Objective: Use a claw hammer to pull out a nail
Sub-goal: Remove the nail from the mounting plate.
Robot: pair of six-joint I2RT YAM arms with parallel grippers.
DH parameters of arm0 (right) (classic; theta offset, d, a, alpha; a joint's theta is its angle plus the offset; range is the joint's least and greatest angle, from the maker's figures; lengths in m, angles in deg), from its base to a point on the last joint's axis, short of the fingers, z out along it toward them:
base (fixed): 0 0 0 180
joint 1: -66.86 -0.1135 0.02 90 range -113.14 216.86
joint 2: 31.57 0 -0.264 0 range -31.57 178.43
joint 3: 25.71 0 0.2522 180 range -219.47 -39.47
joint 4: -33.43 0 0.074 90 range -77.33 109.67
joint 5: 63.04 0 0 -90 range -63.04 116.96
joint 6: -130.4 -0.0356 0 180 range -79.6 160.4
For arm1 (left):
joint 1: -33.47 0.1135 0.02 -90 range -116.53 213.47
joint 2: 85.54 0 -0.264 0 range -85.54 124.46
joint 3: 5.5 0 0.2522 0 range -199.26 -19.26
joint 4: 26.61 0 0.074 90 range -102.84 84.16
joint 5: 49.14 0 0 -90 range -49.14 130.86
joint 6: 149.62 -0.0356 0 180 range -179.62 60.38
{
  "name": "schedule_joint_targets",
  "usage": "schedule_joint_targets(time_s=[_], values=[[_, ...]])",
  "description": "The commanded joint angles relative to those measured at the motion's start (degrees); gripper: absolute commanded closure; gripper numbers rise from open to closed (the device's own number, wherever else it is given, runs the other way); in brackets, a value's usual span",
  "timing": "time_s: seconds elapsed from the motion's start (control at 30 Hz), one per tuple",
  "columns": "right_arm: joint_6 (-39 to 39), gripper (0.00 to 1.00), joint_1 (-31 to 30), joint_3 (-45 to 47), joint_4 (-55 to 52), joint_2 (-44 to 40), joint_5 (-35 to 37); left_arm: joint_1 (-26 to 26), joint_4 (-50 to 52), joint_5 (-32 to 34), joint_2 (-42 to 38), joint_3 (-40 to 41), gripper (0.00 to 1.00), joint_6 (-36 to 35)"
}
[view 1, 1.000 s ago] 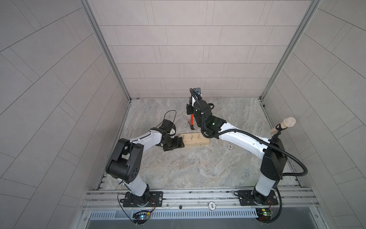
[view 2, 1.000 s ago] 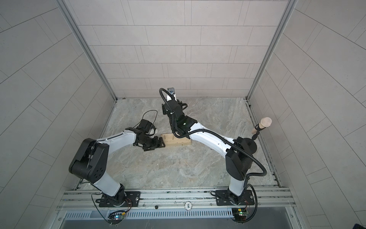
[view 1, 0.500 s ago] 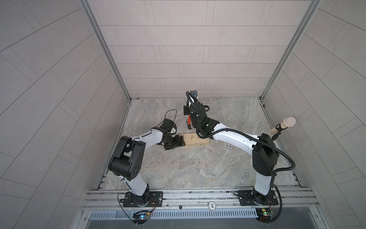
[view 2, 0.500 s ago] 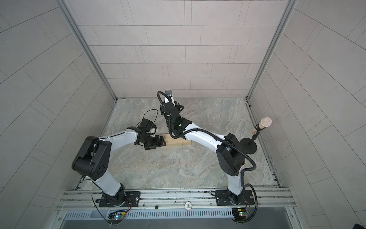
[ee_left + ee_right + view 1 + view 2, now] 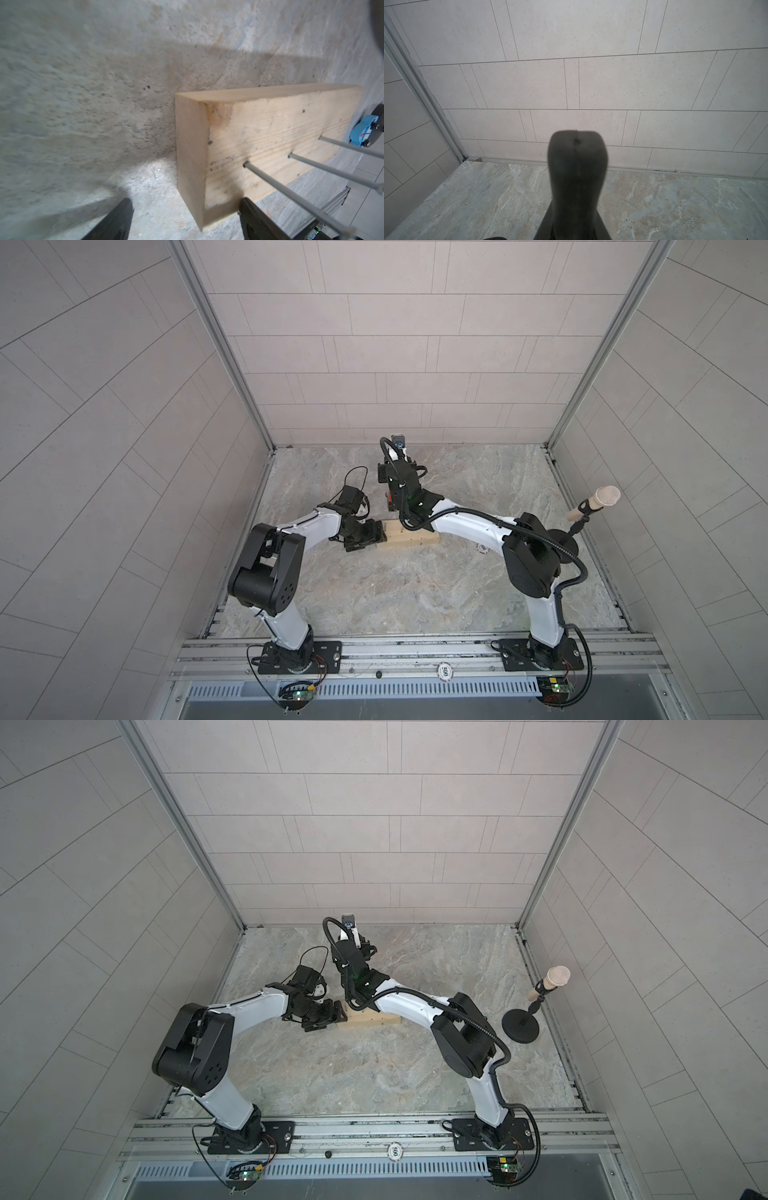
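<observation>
Pinching the black handle end of the stiff, probably head-heavy, red-shafted steel claw hammer in my right gripper, I am holding my left gripper spread.

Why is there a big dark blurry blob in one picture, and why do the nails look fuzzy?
Right wrist view: the blob is probably the hammer handle, too close to the lens to be sharp. Left wrist view: the nails blur as they near the camera, and a shadow darkens the floor.
</observation>
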Motion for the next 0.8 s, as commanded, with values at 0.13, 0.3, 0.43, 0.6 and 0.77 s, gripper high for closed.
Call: schedule_joint_targets(time_s=[0.13, 0.3, 0.43, 0.6, 0.77], values=[[1.5, 1.00, -3.3, -3.3, 7.7, 1.0, 6.3, 2.9, 4.9, 4.0, -0.4, 1.9, 0.17, -1.8], [1.9, 1.00, -4.5, -2.7, 7.9, 1.5, 7.8, 3.5, 5.5, 2.5, 1.0, 1.7, 0.17, -3.3], [3.9, 1.00, -5.5, -1.3, 9.3, 1.3, 9.6, 3.5, 5.8, 2.4, 1.5, 1.6, 0.18, -3.9], [5.9, 1.00, -6.1, -0.7, 10.5, 2.0, 11.1, 3.5, 6.2, 2.4, 1.8, 1.3, 0.18, -4.3], [7.4, 1.00, -6.4, -0.6, 10.8, 2.3, 11.1, 3.5, 6.4, 2.3, 2.1, 1.3, 0.18, -4.6]])
